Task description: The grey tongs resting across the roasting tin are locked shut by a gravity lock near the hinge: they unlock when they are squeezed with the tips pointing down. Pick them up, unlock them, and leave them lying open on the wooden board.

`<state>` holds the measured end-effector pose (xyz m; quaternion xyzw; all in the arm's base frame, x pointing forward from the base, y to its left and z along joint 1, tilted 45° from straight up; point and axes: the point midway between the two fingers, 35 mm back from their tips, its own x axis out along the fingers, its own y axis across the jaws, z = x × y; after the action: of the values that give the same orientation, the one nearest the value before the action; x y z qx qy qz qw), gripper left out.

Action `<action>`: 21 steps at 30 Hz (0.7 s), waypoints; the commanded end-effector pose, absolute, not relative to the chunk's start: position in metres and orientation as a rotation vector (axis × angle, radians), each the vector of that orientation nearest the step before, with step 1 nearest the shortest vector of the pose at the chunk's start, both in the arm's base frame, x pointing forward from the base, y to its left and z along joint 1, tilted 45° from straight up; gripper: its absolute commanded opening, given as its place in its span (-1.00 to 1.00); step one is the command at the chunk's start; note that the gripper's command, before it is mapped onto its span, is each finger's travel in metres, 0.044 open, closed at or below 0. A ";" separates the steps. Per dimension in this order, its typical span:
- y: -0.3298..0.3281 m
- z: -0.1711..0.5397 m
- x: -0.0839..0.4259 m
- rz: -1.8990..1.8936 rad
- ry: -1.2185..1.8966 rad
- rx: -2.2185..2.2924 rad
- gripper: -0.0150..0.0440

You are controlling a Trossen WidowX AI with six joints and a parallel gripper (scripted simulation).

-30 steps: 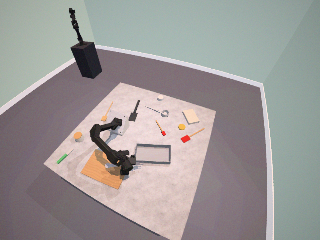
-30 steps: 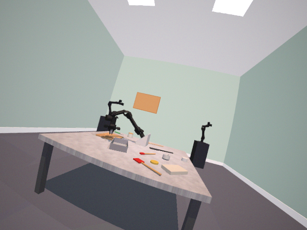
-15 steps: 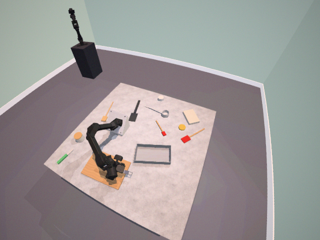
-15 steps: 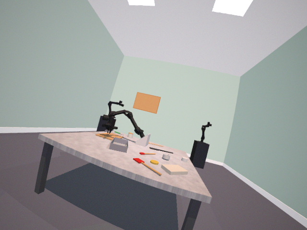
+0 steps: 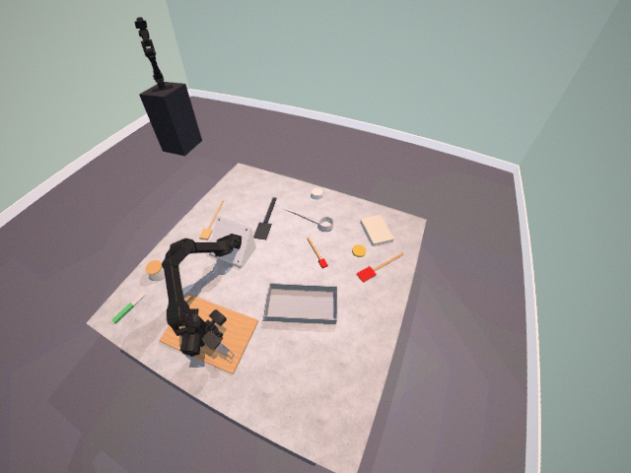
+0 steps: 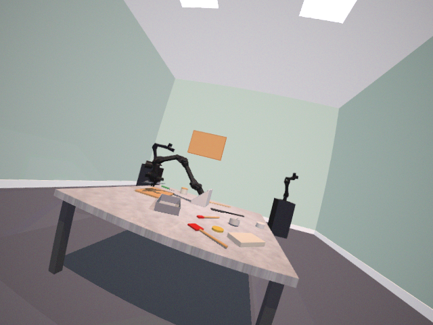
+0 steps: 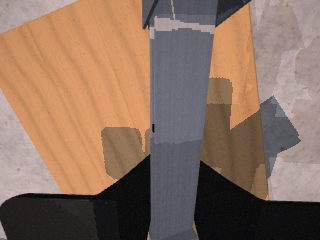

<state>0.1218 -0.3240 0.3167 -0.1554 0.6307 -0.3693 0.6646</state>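
Gripper: the gripper (image 5: 213, 338) (image 6: 153, 181) (image 7: 170, 157) is closed down on the tongs, its fingers held a little apart by them.
Tongs: the grey tongs (image 5: 224, 350) (image 7: 177, 90) are in the gripper, above the wooden board; their far parts poke out past it toward the board's near right corner in the top view. Whether they are unlocked, I cannot tell.
Wooden board: the wooden board (image 5: 241, 326) (image 6: 140, 191) (image 7: 45, 65) lies flat at the near left of the table in the top view, with shadows across it.
Roasting tin: the roasting tin (image 5: 301, 320) (image 6: 168, 210) stands right of the board, apart from it, and the tongs are not in it.
Arm: the black arm (image 5: 175, 285) (image 6: 189, 171) bends from the grey sloped stand (image 5: 219, 222) (image 6: 205, 200) over to the board.
Left side: a green-handled tool (image 5: 122, 312) and an orange-topped jar (image 5: 154, 270) (image 6: 183, 191).
Far side: a black spatula (image 5: 262, 231) lies right of the stand.
Right side: a red-headed spatula (image 5: 366, 274) (image 6: 195, 227) lies near a yellow disc (image 5: 359, 250) (image 6: 217, 229) and a pale block (image 5: 377, 230) (image 6: 245, 239).
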 end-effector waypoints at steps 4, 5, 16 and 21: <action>-0.325 0.344 0.087 -0.973 1.316 -0.261 -1.00; -0.325 0.347 0.083 -0.989 1.304 -0.249 -1.00; -0.325 0.351 0.075 -1.011 1.273 -0.230 -1.00; -0.323 0.352 0.073 -0.988 1.171 -0.223 -1.00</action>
<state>0.0757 -0.3273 0.3481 -0.0980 0.5552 -0.4460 0.6951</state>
